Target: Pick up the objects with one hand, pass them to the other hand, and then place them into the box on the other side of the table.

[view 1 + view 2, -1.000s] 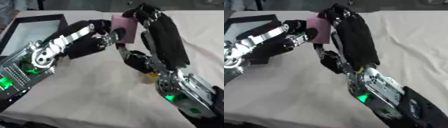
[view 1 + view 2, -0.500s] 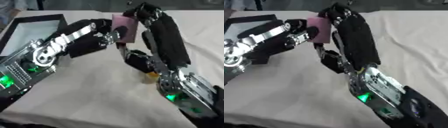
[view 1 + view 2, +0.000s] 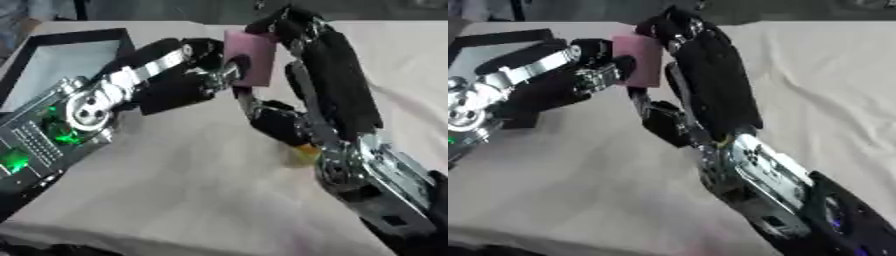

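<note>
A pink block point(image 3: 250, 58) hangs in the air above the middle of the table, held between both hands. My right hand point(image 3: 295, 31) reaches up from the lower right, and its fingers curl over the block's top and right side. My left hand point(image 3: 199, 76) comes in from the left, its fingers closed on the block's left edge. The black box point(image 3: 83, 36) with a pale inside lies at the far left, partly behind my left arm.
A small yellow-orange thing point(image 3: 304, 152) lies on the beige cloth point(image 3: 175, 190) under my right forearm. The forearm point(image 3: 341, 95) crosses the lower right of the view and hides the table behind it.
The left arm has barely moved. The block and the right hand stay nearly where they were.
</note>
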Robot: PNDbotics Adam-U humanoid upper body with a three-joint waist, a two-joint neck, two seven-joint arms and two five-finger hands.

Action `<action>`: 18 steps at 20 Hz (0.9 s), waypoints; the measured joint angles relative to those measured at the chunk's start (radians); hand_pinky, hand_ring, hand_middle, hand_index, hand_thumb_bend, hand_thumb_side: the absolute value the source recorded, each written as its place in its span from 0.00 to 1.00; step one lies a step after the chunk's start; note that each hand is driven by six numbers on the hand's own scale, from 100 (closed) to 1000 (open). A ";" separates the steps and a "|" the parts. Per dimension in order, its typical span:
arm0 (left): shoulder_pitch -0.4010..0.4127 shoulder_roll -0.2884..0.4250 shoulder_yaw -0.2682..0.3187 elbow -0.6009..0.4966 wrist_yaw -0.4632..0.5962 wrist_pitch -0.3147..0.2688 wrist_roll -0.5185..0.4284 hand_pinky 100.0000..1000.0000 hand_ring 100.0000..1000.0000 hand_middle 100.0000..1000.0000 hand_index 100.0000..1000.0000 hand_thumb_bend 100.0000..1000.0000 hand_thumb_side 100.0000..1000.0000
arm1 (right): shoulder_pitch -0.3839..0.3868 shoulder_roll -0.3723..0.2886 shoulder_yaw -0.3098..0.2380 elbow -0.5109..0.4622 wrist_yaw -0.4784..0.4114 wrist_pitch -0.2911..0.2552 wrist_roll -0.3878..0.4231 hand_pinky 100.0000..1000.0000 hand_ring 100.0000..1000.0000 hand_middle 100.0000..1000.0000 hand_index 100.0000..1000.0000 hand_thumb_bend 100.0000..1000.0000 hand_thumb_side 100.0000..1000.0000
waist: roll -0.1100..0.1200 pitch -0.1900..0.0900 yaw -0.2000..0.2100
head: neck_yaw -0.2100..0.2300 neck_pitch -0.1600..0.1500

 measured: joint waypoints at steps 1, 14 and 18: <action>0.000 0.000 0.000 0.000 0.005 0.002 0.005 1.00 0.84 0.71 0.73 0.06 0.86 | 0.000 0.000 0.000 0.000 -0.003 -0.002 -0.002 0.69 0.60 0.49 0.39 0.00 0.00 | 0.000 0.000 0.000 | 0.000 0.000; 0.014 -0.024 0.000 -0.011 0.201 0.061 0.202 1.00 0.69 0.48 0.42 0.00 0.24 | 0.001 0.000 0.000 0.001 -0.021 -0.008 -0.025 0.69 0.61 0.49 0.39 0.00 0.00 | 0.000 0.000 0.000 | 0.000 -0.001; 0.024 -0.026 -0.002 -0.018 0.347 0.061 0.333 1.00 0.61 0.42 0.34 0.00 0.21 | 0.001 0.000 0.000 0.001 -0.029 -0.004 -0.032 0.70 0.62 0.51 0.41 0.14 0.00 | 0.000 0.000 0.000 | 0.000 -0.001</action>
